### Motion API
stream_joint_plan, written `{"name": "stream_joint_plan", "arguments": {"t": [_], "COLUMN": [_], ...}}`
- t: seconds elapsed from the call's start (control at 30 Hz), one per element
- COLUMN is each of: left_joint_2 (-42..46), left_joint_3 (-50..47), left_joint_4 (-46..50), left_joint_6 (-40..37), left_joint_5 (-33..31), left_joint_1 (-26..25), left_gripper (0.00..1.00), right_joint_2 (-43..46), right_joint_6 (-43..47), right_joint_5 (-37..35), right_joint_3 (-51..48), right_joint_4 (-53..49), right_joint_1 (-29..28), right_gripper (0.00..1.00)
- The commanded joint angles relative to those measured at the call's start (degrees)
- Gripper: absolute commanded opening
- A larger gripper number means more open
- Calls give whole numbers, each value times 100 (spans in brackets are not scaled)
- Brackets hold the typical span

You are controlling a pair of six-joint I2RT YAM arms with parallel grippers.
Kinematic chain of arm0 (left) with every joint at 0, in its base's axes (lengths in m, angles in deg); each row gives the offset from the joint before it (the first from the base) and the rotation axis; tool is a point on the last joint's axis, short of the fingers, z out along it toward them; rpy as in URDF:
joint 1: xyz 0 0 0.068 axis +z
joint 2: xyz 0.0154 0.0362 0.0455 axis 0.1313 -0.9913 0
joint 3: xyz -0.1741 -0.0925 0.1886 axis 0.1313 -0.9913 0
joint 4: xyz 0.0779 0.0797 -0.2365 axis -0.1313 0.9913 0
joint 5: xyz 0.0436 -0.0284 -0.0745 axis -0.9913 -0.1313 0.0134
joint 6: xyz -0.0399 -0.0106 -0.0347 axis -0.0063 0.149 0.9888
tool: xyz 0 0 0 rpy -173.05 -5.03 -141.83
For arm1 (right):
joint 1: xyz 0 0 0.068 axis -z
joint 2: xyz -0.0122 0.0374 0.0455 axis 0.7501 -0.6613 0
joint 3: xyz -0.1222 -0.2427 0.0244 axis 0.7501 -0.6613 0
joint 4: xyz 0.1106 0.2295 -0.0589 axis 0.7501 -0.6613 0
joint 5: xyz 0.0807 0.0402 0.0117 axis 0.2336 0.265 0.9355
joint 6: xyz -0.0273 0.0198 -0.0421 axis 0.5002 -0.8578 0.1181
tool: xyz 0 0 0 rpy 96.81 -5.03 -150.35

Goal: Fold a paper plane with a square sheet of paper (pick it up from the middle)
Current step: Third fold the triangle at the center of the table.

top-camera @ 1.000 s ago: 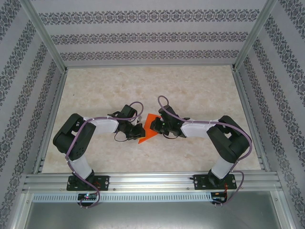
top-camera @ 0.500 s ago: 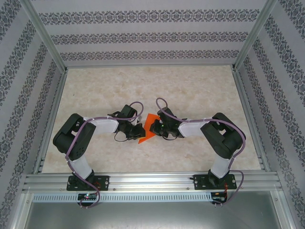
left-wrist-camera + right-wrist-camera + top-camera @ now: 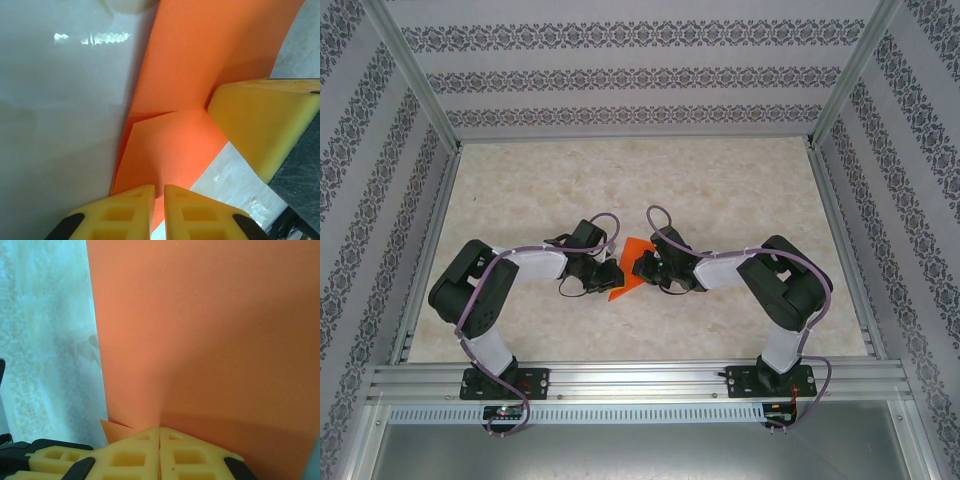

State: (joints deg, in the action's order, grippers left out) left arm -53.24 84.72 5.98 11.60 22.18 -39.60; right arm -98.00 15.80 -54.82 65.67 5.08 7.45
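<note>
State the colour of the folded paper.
The paper is plain bright orange, best seen in the right wrist view.

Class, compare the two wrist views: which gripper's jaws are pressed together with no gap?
The right gripper: its jaws meet flush, pinching the orange sheet. The left gripper shows a thin slit between its jaws.

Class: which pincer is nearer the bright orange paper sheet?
Right. The right pincer is shut on an edge of the bright orange paper sheet; the left pincer sits at its other side, fingers a slit apart.
</note>
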Motion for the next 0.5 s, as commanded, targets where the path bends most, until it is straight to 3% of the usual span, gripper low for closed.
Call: {"name": "stream_joint_plan", "arguments": {"t": [0.0,0.33,0.47], "left_joint_2": [30,619,741], "left_joint_3": [-179,321,410], "left_joint_4": [321,925,725], "left_joint_6": [53,-181,-17], "left_joint_5": [-194,-267,110], "left_joint_1": [-42,-45,-164], "left_gripper": [19,25,25], "right_joint_2": [-414,-279,-162], "right_joint_6": [-34,86,39], "right_joint_5": [-177,-295,-370], "right_joint_3": [-242,-147,-265], "right_joint_4": [-457,-639,-582], "right_joint_1": [-88,-96,-100], "right_gripper": [8,8,8]}}
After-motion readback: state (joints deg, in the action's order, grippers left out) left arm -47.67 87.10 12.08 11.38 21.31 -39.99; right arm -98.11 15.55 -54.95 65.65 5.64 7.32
